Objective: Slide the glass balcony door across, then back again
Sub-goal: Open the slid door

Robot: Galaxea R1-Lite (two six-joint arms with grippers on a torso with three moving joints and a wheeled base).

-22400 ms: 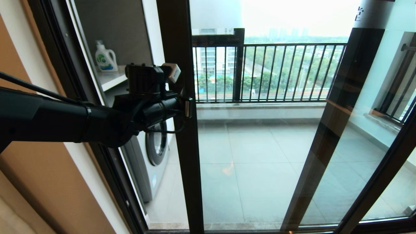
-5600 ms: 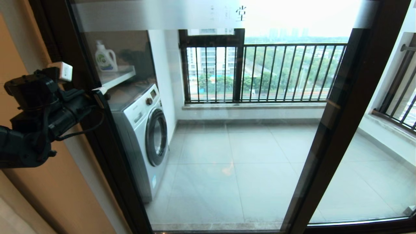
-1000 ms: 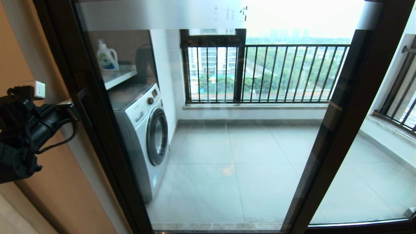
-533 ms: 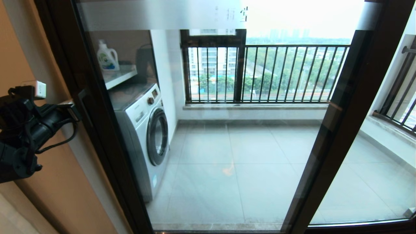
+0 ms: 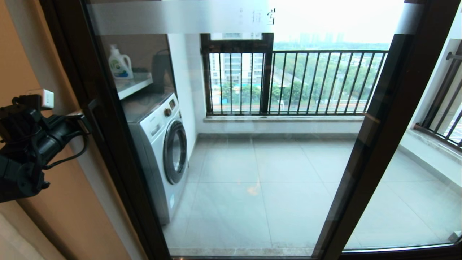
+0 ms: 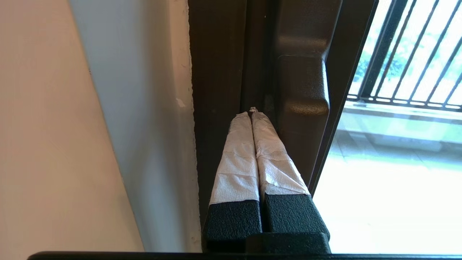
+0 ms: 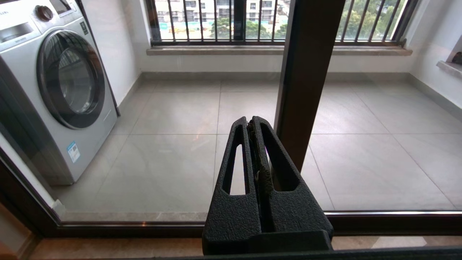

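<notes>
The glass balcony door [image 5: 117, 155] stands slid fully left, its dark brown stile against the jamb and its frosted top strip [image 5: 180, 16] carrying Chinese characters. Its dark bar handle [image 5: 94, 119] sits just right of my left gripper [image 5: 83, 122]. In the left wrist view the left gripper [image 6: 252, 110] is shut with nothing in it. Its white-taped fingers [image 6: 238, 159] point into the groove beside the handle [image 6: 301, 90]. My right gripper [image 7: 249, 122] is shut and empty, low before the door glass [image 7: 162, 144] near a dark stile [image 7: 306, 72]. It is out of the head view.
A tan wall [image 5: 43, 216] lies left of the jamb. Behind the glass are a washing machine [image 5: 162, 144], a detergent bottle [image 5: 119, 65] on a shelf, grey floor tiles and the black railing [image 5: 306, 83]. A fixed glass panel [image 5: 426, 187] fills the right.
Since 22 seconds ago the door has slid left to the jamb, with my left gripper alongside it. Over the last second the left gripper only edged slightly right; the door stayed put.
</notes>
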